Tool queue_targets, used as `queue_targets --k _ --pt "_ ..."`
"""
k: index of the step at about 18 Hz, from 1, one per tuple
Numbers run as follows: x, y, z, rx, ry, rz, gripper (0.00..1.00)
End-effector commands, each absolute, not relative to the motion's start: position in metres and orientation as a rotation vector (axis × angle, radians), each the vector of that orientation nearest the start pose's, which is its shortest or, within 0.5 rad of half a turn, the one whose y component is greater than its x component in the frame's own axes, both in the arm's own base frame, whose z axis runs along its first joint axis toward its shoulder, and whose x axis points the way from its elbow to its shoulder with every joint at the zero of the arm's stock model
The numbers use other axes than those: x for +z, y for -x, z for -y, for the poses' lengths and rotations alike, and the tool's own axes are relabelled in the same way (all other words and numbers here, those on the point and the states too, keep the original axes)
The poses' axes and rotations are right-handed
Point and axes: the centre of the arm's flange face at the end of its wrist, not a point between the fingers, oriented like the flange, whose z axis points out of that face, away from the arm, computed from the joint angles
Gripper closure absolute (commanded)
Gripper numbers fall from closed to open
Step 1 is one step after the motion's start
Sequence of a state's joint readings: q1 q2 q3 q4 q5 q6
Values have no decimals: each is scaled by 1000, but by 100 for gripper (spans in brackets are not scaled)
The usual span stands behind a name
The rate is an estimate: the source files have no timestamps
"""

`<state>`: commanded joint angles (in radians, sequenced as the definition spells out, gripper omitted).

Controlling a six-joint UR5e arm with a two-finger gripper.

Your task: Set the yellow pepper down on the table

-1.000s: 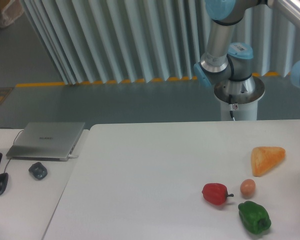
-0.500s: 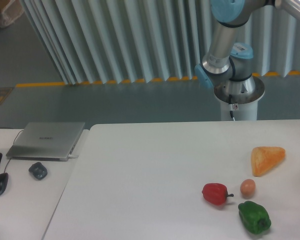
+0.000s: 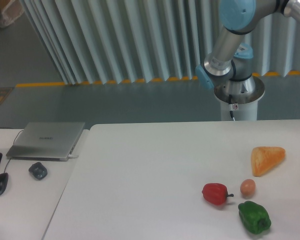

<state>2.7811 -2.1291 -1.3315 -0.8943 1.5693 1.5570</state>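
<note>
The yellow pepper does not appear anywhere in the camera view, so neither its position nor the direction of its long axis can be reported. The gripper is likewise outside the view; whether its fingers are spread or pressed together cannot be told.

The arm (image 3: pixel 229 35) is visible only as its base column and lower joints at 1 o'clock, behind the far edge of the table (image 3: pixel 140 180), with its upper link running out of the picture at the top right.

On the table, toward 4 o'clock, four items lie close together without touching. The red pepper (image 3: pixel 215 193) lies on its side, stem pointing toward 3 o'clock. The small tan ball (image 3: pixel 247 187) sits just beside that stem. The green pepper (image 3: pixel 254 217) lies at 5 o'clock from the ball. The pale-orange wedge (image 3: pixel 266 159) lies at 1 o'clock from the ball.

The separate desk (image 3: pixel 20 210) at 8 o'clock carries a closed laptop (image 3: pixel 46 140) and a mouse (image 3: pixel 38 170).
</note>
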Motion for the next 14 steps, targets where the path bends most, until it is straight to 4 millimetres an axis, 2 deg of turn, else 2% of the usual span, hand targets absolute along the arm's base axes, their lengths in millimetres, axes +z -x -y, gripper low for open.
queue_targets --k 2,3,7,14 --pt "337 635 -382 530 2984 -516 0" --pt "325 637 -381 504 2996 -508 0" --pt "309 641 -376 469 3011 -484 0" --pt "289 646 -377 434 3028 -459 0"
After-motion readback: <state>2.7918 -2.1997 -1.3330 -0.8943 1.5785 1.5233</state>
